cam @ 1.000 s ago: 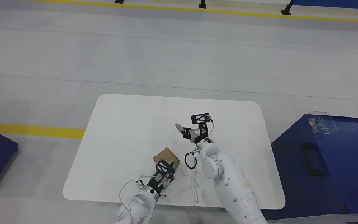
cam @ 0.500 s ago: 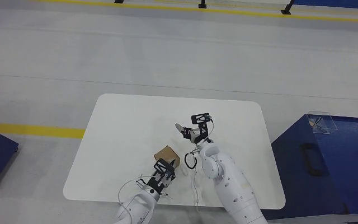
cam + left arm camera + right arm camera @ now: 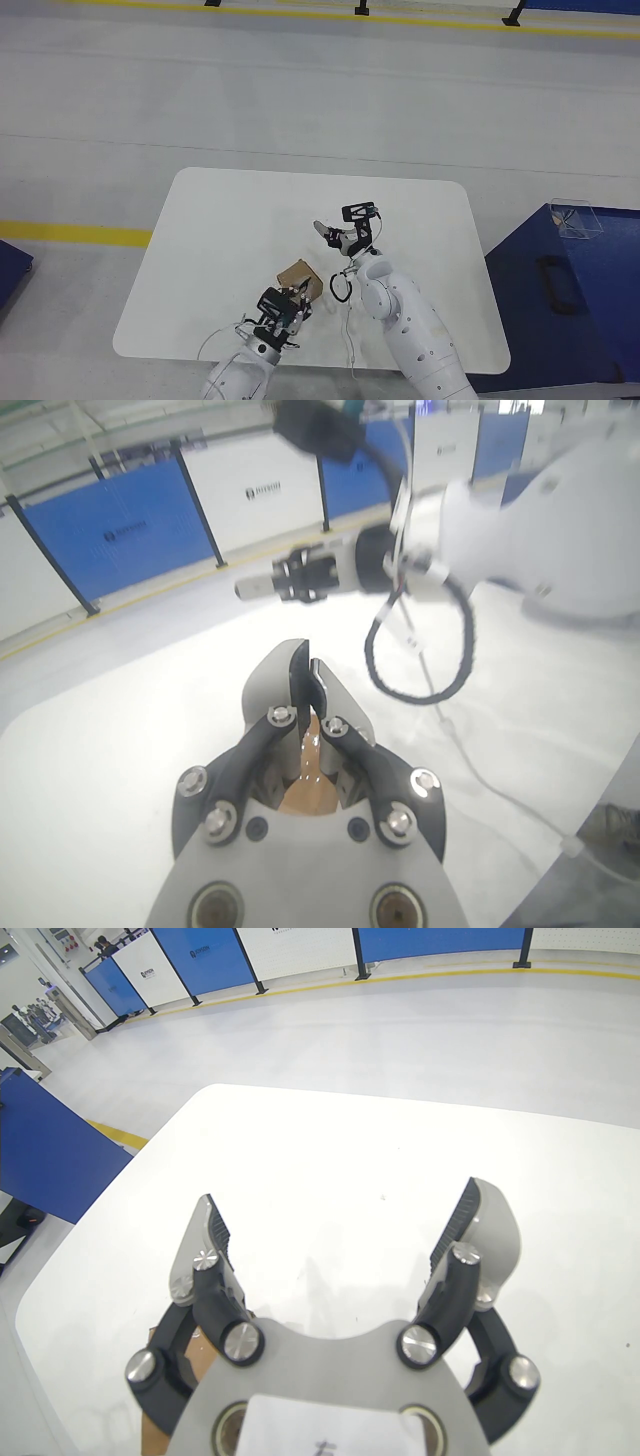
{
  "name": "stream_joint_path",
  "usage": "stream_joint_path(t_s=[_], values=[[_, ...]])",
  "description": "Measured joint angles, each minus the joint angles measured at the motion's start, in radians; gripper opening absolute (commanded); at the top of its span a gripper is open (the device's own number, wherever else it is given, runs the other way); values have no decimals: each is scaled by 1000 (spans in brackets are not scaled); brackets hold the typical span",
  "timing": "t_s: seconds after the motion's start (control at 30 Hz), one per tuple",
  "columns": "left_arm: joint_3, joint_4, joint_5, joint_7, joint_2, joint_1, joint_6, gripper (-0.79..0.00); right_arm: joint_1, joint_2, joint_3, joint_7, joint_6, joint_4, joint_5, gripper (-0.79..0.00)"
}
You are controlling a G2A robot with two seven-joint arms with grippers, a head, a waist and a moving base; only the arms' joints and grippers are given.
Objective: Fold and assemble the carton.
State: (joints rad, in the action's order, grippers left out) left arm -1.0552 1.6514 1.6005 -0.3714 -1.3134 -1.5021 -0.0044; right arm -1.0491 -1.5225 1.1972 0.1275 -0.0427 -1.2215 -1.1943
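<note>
A small brown carton (image 3: 297, 272) stands near the front middle of the white table (image 3: 220, 230). My left gripper (image 3: 287, 298) is at the carton's near side. In the left wrist view its fingers (image 3: 300, 680) are pressed together with brown cardboard (image 3: 309, 780) between them. My right gripper (image 3: 330, 234) hangs open just beyond the carton, off to its right, holding nothing. The right wrist view has its two fingers spread wide (image 3: 340, 1218) over bare table, with a corner of the carton (image 3: 200, 1353) behind them.
A black cable loop (image 3: 420, 650) and a thin white cord (image 3: 480, 770) hang from the right arm close to the carton. A blue cabinet (image 3: 560, 290) with a clear box (image 3: 575, 218) on it stands right of the table.
My left wrist has shifted a little to the left and turned beside the carton. The carton has barely moved, and the right arm is still.
</note>
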Motion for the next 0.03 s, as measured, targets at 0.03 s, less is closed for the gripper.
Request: stream_joint_path(t_s=[0.03], values=[[-18,32,5,-59,6,-34,3,-425,0,0,0,0,0,0,0,0]])
